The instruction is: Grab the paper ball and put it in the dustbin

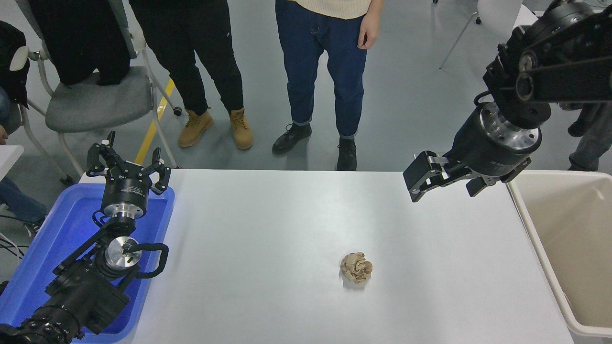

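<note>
The paper ball [356, 267], a crumpled tan wad, lies on the white table [267, 224] a little right of the middle, toward the near side. My right gripper [443, 187] hangs open and empty above the table's far right corner, well beyond the ball and to its right. The beige dustbin [530, 224] stands against the table's right edge, and no contents show inside it. My left gripper [128, 161] is parked open over the blue tray at the lower left.
A shallow blue tray [36, 243] sits at the table's left edge under the left arm. Two people stand at the far side of the table [330, 71]. A grey chair [91, 100] stands at the far left.
</note>
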